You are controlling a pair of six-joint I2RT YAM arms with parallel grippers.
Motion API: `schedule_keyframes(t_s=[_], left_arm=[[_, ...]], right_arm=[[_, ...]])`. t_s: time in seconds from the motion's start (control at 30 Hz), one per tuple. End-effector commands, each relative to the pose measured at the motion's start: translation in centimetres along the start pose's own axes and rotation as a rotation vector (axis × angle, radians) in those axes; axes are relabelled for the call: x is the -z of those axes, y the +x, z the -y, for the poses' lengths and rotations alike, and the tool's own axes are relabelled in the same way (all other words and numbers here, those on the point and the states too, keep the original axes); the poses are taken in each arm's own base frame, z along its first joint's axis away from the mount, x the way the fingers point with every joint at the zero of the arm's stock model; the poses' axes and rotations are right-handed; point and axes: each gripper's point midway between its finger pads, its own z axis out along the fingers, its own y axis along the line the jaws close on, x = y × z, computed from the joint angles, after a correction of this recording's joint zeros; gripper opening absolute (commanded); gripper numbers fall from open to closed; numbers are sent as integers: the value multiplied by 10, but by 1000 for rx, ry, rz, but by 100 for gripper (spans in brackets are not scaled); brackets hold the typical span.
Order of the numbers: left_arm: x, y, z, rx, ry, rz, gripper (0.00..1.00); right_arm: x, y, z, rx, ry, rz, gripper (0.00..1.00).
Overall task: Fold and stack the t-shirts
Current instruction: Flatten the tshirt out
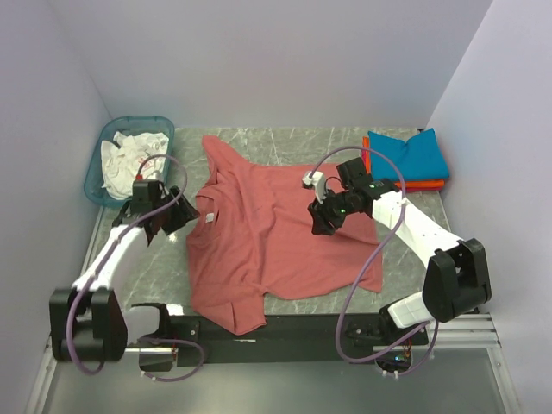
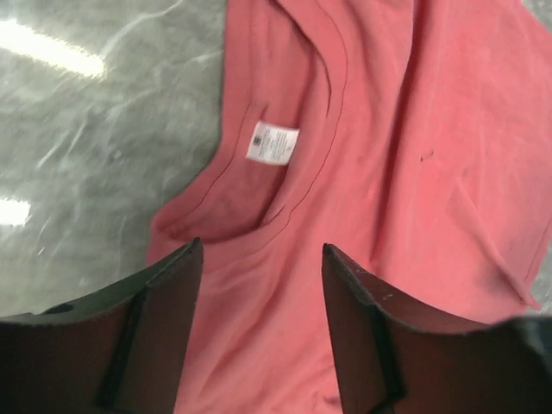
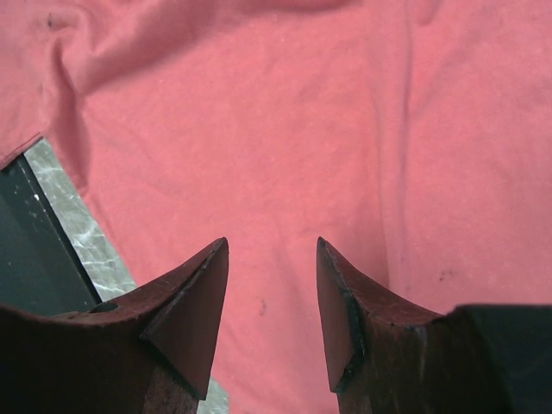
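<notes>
A large dusty-red t-shirt [image 1: 259, 237] lies spread and wrinkled on the table, neck to the left, white neck label [image 2: 272, 142] showing. A folded teal-blue shirt [image 1: 407, 155] lies on a folded orange one [image 1: 424, 185] at the back right. My left gripper [image 1: 169, 218] is open and empty, just left of the collar; in the left wrist view [image 2: 260, 250] it hovers over the neck area. My right gripper [image 1: 321, 222] is open and empty above the shirt's right part; in the right wrist view [image 3: 272, 246] only red cloth lies between the fingers.
A translucent teal plastic basket [image 1: 97, 168] with white cloth [image 1: 129, 155] stands at the back left. Pale walls close in on three sides. The grey marbled table [image 1: 302, 142] shows behind the shirt. A black rail [image 1: 285, 328] runs along the near edge.
</notes>
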Motion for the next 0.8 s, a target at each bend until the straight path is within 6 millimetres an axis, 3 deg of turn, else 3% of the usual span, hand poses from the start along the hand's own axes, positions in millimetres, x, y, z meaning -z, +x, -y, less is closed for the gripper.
schedule_keyframes(t_s=[0.0, 0.03, 0.13, 0.33, 0.5, 0.77], left_arm=[[-15, -16, 13, -46, -3, -8, 62], [-27, -5, 4, -44, -35, -73, 59], [-41, -3, 2, -65, -66, -134, 54], [-56, -14, -3, -142, -176, -138, 54], [-76, 3, -9, -192, -239, -236, 53], [-90, 0, -21, -236, -342, -251, 47]], right_arm=[[11, -6, -1, 6, 8, 44, 52], [13, -5, 1, 4, 14, 47, 52], [17, -5, 3, 0, 12, 54, 53], [22, -4, 1, 0, 6, 66, 53], [30, -3, 3, -12, 7, 85, 53], [47, -4, 7, -28, 9, 139, 52]])
